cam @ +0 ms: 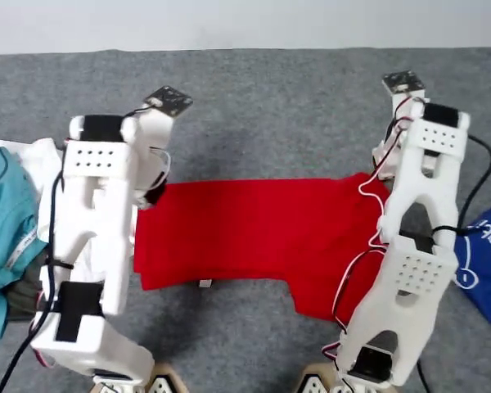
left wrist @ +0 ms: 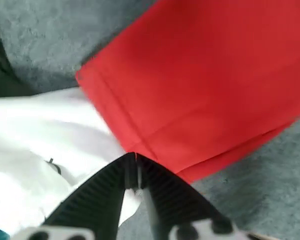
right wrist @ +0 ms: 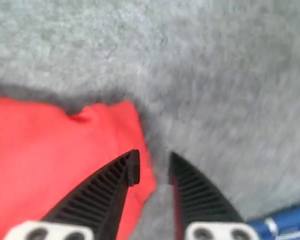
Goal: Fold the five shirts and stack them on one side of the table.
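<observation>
Flanking red shirt (cam: 254,229) | left end effector (left wrist: 132,170) closed | right end effector (right wrist: 154,167) ajar

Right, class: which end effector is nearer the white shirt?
Left. The left end effector hangs right at the white shirt; the right end effector is at the far corner of the red shirt.

white lettering (cam: 484,239) stands on the blue shirt (cam: 489,282), cut off at the frame edge. the white tag (cam: 21,246) on the teal shirt (cam: 4,205) carries print too small to read.
</observation>
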Robot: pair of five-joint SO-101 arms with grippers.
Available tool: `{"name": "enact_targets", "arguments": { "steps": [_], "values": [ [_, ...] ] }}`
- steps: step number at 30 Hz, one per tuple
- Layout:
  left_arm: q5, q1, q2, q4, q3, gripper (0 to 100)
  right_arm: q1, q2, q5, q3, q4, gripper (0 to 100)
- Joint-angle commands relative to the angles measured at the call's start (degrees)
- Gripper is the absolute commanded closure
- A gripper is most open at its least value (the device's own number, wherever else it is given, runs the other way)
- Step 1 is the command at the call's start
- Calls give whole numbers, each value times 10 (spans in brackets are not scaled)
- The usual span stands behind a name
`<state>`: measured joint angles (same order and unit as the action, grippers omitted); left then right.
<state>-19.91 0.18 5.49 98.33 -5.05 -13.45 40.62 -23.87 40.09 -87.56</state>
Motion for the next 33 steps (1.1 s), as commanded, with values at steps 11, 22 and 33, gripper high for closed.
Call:
{"name": "enact_targets", "arguments": {
  "steps": [11,22,33],
  "values": [
    [1,163,-39,4,-23,957,-61,-237,18,42,-153,944],
    [1,350,99,8,-94,980,-240,-539,11,-180,-152,988],
    [1,516,206,3,-115,953,-408,-711,-76,-422,-148,988]
  ]
}}
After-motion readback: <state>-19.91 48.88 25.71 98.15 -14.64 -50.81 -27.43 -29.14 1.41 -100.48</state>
